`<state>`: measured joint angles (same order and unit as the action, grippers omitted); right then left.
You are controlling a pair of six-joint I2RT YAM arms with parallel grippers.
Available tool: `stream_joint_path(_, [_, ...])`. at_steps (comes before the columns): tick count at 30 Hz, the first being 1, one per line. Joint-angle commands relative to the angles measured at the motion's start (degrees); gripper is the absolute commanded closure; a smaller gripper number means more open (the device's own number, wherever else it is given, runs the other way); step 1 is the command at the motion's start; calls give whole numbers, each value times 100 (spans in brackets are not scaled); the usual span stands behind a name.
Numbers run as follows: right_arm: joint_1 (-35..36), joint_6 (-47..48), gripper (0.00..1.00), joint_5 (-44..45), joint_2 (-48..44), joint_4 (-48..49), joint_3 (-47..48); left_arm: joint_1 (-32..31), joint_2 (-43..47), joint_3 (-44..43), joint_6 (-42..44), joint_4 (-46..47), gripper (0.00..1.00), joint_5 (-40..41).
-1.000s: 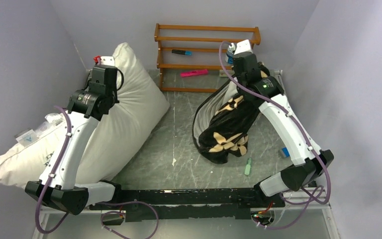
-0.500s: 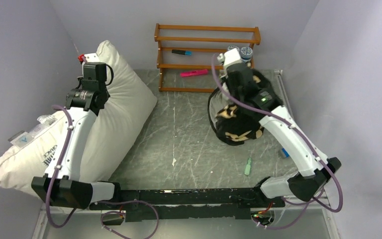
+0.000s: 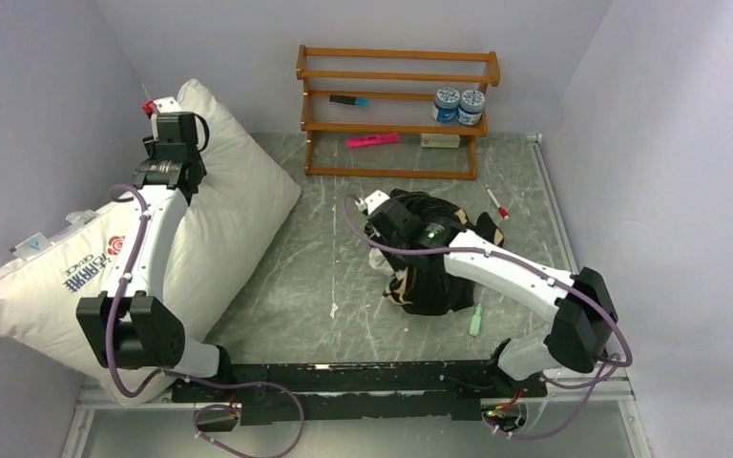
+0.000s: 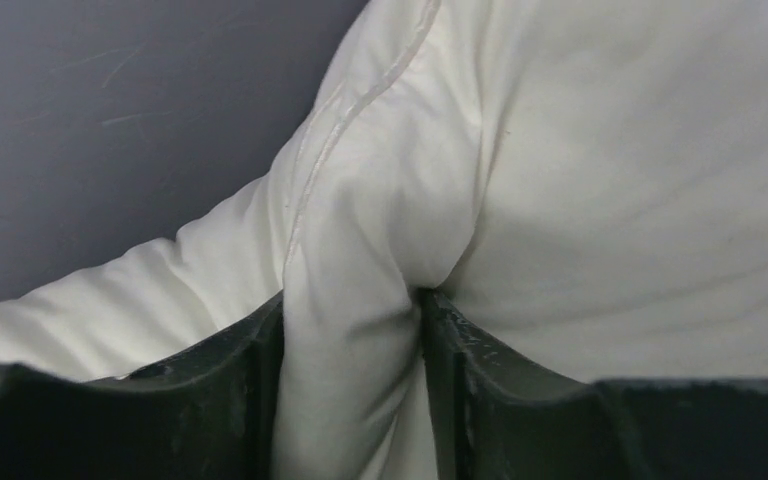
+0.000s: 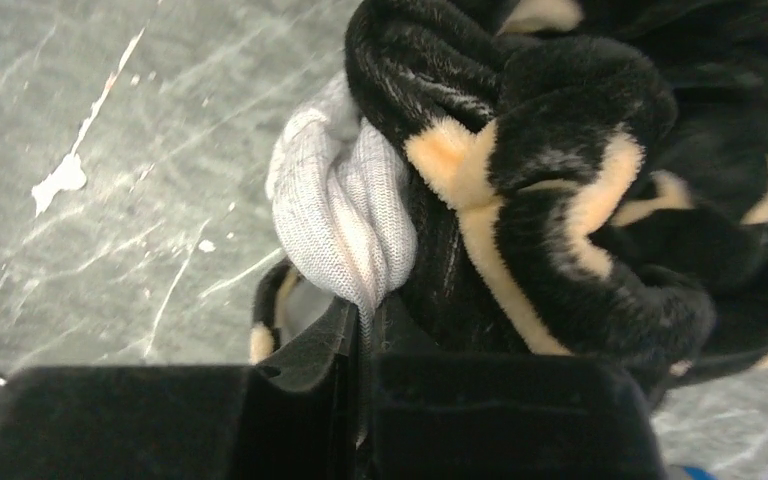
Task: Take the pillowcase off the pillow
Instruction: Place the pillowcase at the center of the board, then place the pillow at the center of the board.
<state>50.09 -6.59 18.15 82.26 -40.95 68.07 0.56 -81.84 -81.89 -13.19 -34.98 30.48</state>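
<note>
The black plush pillowcase, patterned with cream-yellow motifs, is seen bunched in a heap on the grey marbled bench, right of centre and well apart from the pillow. A fold of pale grey knit fabric at the heap's edge is pinched by the right gripper, whose jaws are drawn almost together with only the thin cloth between them. The right arm is laid across the top of the heap. The white pillow is propped against the left wall, with its printed red-and-black logo turned upward near the lower end. Its side by the left wall is held by the left gripper, the jaws being set partly apart with a thick seamed fold of white fabric squeezed between them. Behind the heap a wooden rack is stood against the back wall, and on it a pink marker, a blue marker and two jars are kept. A small green object is seen on the bench just beside the heap's near edge.
</note>
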Motion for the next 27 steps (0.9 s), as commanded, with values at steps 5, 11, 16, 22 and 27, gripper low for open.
stream_joint_path(5, [134, -442, 91, -1223, 166, 637, -464, -211, 393, 310, 29, 107, 20, -1215])
stream_joint_path(11, [107, -273, 59, -803, -390, 762, -278, -539, 789, 240, 191, -125, 4, -1120])
stream_joint_path(16, [39, -229, 33, -288, -1106, 1025, -148, -615, 1095, 380, 279, -234, 4, -1209])
stream_joint_path(22, [40, -168, 13, 617, -2173, 1534, -495, -618, 679, 346, 374, -47, 4, -781])
stream_joint_path(27, [39, -124, 5, 1401, -3089, 1658, -824, -618, 229, 33, 449, 306, 4, -740])
